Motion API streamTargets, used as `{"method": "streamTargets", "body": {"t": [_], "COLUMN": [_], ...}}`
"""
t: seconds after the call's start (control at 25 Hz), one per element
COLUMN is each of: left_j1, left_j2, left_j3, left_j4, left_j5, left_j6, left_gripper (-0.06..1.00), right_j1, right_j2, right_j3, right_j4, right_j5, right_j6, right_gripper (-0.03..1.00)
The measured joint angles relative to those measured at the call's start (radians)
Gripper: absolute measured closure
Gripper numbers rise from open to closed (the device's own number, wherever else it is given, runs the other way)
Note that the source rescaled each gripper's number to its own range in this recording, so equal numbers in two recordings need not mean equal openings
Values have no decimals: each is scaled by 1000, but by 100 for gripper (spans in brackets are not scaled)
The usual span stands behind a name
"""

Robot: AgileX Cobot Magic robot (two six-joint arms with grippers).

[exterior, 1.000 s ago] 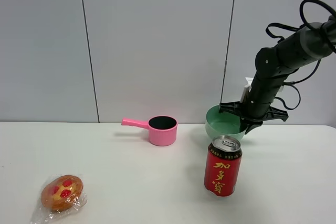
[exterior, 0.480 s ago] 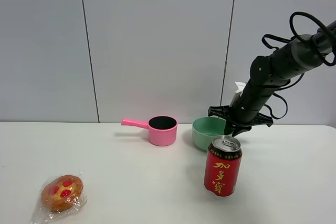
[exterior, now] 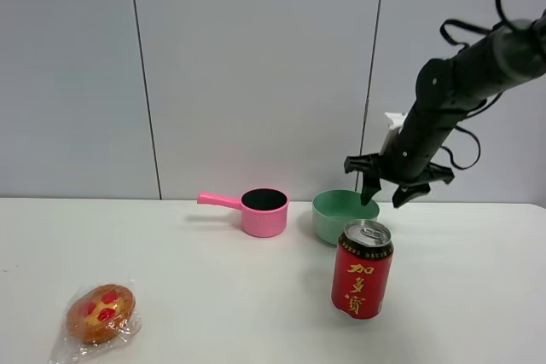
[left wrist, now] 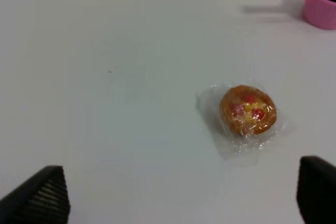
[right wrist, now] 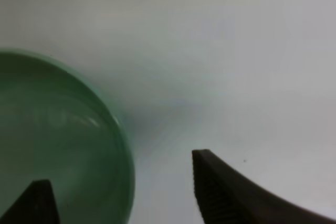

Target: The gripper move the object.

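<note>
Just below the right jaws, which hang spread wide on the dark-grey jointed right arm (exterior: 444, 108), one mint-green round plastic bowl (exterior: 344, 215) stands upright on the white counter (exterior: 213, 296). Seen from the right wrist, one jaw is over the inside of the bowl and the other outside, with the rim between them. Whether they touch it I cannot tell. I judge the bowl light, stiff and rather slippery, so the thin rim is the place to pinch. Further from these jaws are one red drink can (exterior: 362, 268), one pink handled plastic pot (exterior: 263, 210) and one wrapped round bun (exterior: 101, 314). The left jaws are wide too, holding nothing, with the bun ahead of them.
</note>
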Motion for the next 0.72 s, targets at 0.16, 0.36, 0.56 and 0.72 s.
{"method": "streamTargets", "body": {"t": [0.16, 0.36, 0.56, 0.72], "left_j1": [0, 0, 0, 0], "left_j2": [0, 0, 0, 0], "left_j3": [0, 0, 0, 0], "left_j4": [0, 0, 0, 0], "left_j5": [0, 0, 0, 0], "left_j6": [0, 0, 0, 0], "left_gripper": [-6, -6, -6, -6], "right_j1": [0, 0, 0, -8], "right_j2": [-147, -346, -547, -687], "right_j3": [-36, -112, -133, -134], "right_j4": [-6, -90, -185, -252], "right_j5": [115, 259, 365, 485], "right_j6": [-107, -132, -134, -139], "right_gripper": [26, 17, 17, 17]}}
